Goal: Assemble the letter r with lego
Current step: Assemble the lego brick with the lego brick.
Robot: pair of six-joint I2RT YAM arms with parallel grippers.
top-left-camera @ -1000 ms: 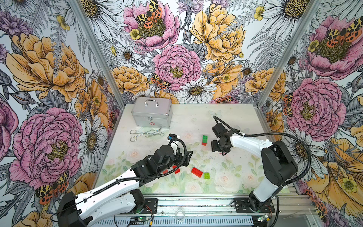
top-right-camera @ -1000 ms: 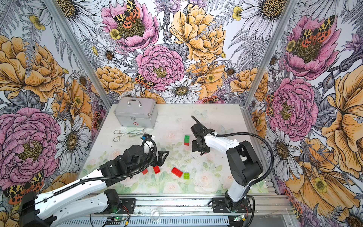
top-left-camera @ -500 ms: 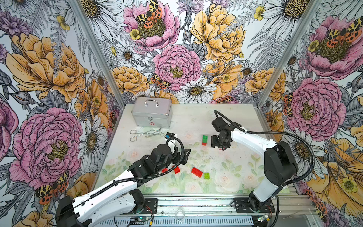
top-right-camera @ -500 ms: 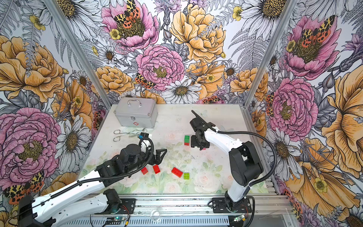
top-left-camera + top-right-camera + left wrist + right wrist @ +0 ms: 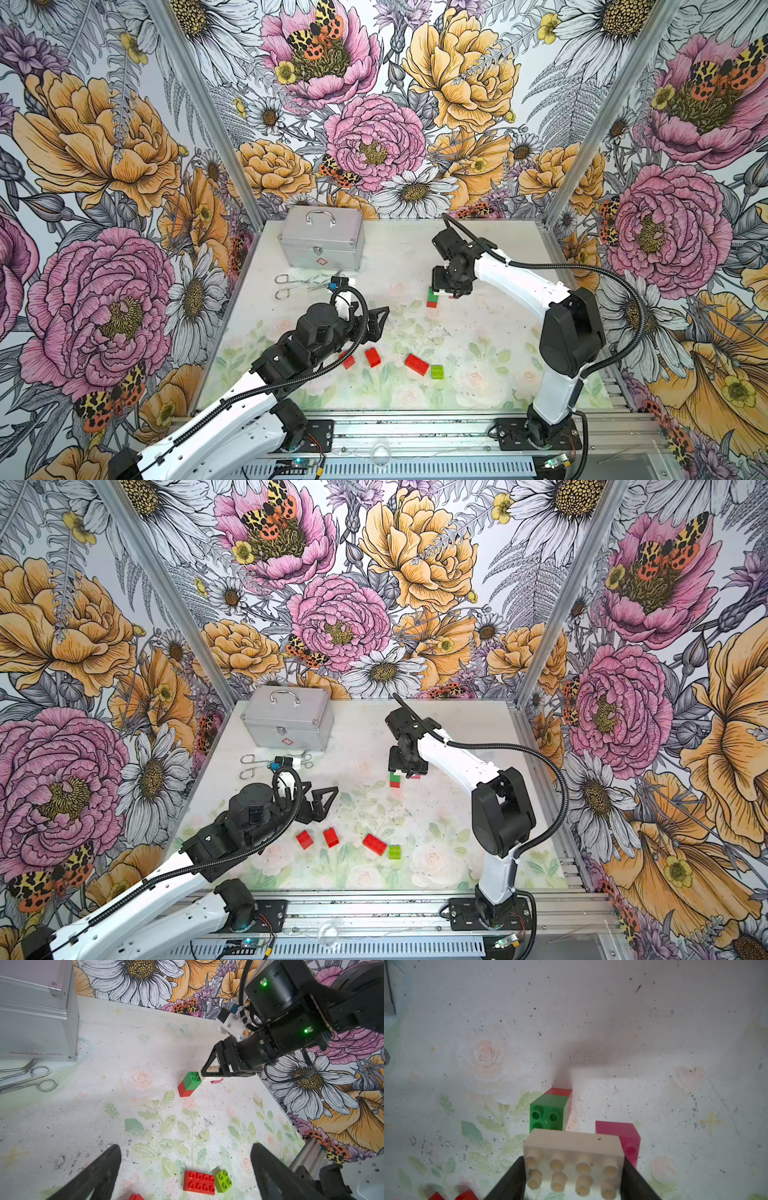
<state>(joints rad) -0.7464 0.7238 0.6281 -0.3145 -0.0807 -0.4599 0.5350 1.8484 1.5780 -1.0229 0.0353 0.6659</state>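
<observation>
1. The left tool [image 5: 379,321], jaws wide apart and empty, is drawing back, uncovering two small red bricks [image 5: 349,361] [image 5: 372,357] on the counter [image 5: 478,332] just beneath it. A red eight-stud brick [image 5: 417,364] and a lime brick [image 5: 436,371] are lying beyond them, untouched.
2. A green brick [image 5: 548,1111] is sitting upright on a red brick [image 5: 560,1092], directly ahead of the right tool [image 5: 449,290].
3. The right tool, clamped on a white eight-stud brick [image 5: 573,1147] with a pink brick [image 5: 623,1132] seemingly fixed under one end, is now closer than a second ago. The white brick's free end is still clear of the green studs.
4. It is not yet seated. The letter's arm is probably about to join its stem.
</observation>
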